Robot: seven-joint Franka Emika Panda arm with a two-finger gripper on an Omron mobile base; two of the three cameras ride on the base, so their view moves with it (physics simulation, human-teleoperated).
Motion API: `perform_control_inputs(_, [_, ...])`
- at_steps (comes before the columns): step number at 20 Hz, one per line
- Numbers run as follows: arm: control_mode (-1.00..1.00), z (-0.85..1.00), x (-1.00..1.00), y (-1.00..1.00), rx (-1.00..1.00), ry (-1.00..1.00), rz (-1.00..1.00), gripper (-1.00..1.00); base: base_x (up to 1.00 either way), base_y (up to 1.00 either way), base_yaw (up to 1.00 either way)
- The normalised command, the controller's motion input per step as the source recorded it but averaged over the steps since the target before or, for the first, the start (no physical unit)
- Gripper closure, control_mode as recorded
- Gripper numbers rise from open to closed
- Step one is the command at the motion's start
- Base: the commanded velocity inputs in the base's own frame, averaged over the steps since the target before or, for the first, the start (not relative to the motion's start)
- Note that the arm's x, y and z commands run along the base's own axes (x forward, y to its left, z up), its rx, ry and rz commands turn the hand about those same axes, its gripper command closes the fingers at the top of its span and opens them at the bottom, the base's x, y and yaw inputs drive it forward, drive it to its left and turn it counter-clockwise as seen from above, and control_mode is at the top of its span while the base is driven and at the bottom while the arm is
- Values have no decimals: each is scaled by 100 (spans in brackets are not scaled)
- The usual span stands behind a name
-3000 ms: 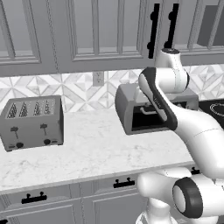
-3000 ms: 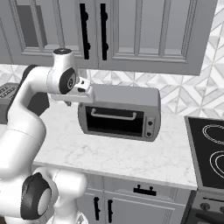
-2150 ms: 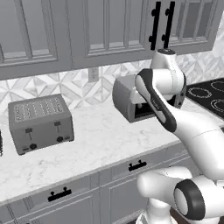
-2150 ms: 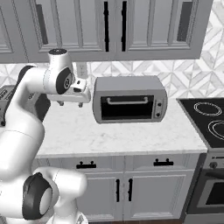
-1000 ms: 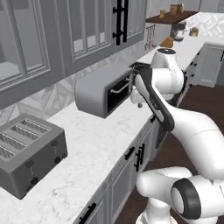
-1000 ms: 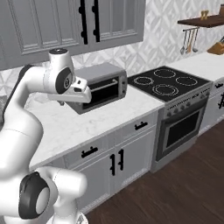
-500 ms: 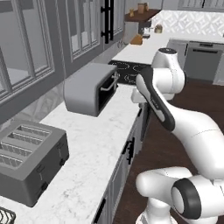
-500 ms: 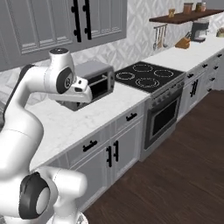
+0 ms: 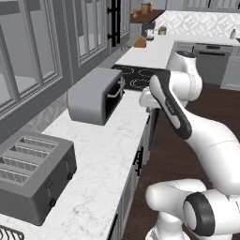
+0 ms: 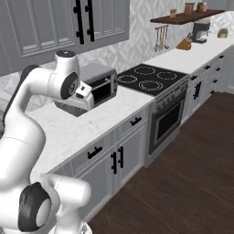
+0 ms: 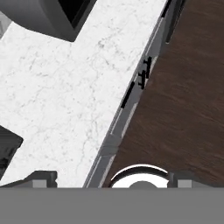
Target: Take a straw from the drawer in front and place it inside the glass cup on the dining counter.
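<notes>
A drawer front (image 10: 94, 153) with a black bar handle sat just under the front edge of the tabletop (image 10: 91, 121), among other handled grey fronts. Whether it was the drawer of the task could not be told. In the left base view the same row of fronts (image 9: 138, 160) ran below the tabletop (image 9: 103, 145) edge.

The arm (image 10: 41, 84) was folded, with the hand held above the front edge of the tabletop, just in front of the toaster oven (image 10: 98, 84). In the hand view the two fingertips (image 11: 43, 176) stood well apart, so the jaws were released and held nothing. Below them lay the tabletop (image 11: 65, 87), its front edge and the dark wood floor (image 11: 183, 87).

The toaster oven (image 9: 96, 96) stood toward the rear edge of the tabletop. A grey slot toaster (image 9: 33, 180) stood well apart from it along the same tabletop. A black cooktop (image 10: 148, 77) adjoined the far end of the tabletop, with an oven (image 10: 167, 123) beneath it. A wooden wall shelf (image 10: 187, 17) carried small items.
</notes>
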Motion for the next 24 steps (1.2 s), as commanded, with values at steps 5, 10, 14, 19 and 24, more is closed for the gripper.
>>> perform_control_inputs(5, [-100,-5,-6,-84,43,0,0,-100,0,0,0])
perform_control_inputs(10, [-100,-40,3,-57,35,0,0,-100,0,0,0])
perform_control_inputs(14, [-100,-62,22,-43,29,0,0,-100,0,0,0])
perform_control_inputs(19, [-100,-78,38,-12,22,0,2,-100,0,0,0])
perform_control_inputs(24, [-100,-70,40,0,18,0,6,-100,0,0,0])
